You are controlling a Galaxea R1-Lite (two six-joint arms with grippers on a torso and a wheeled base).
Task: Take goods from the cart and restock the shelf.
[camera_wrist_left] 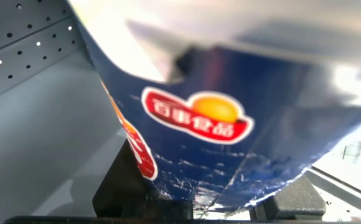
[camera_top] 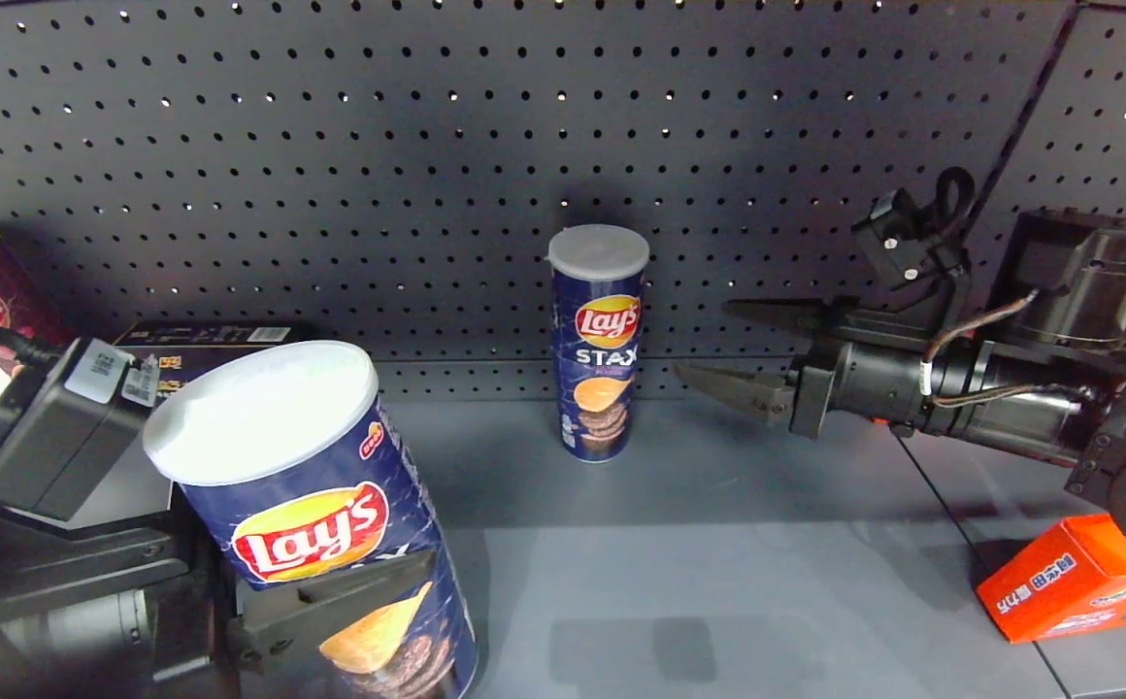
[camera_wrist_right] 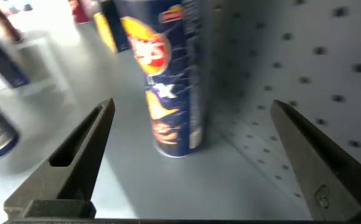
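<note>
The tilted can [camera_top: 291,456] was clamped by the left gripper [camera_top: 330,597] left of the upright can [camera_top: 599,349], which was flanked by the open-jawed right gripper [camera_top: 704,340].

- The black left pincer [camera_top: 325,587] is seen low at the left, closed around a dark-blue cylindrical crisp can with a white plastic lid [camera_top: 296,485].
- The can is held tilted, with one black finger [camera_top: 330,597] pressed across its front.
- In the left wrist view, dark pads [camera_wrist_left: 127,186] are seen against the can's lower wall on both sides.
- The black cylindrical right arm [camera_top: 971,398] is stretched in from the right, roughly level and pointed leftward.
- The black right pincer [camera_top: 709,340] is held wide apart, and nothing is touched by its two tapered fingers [camera_top: 733,383].
</note>
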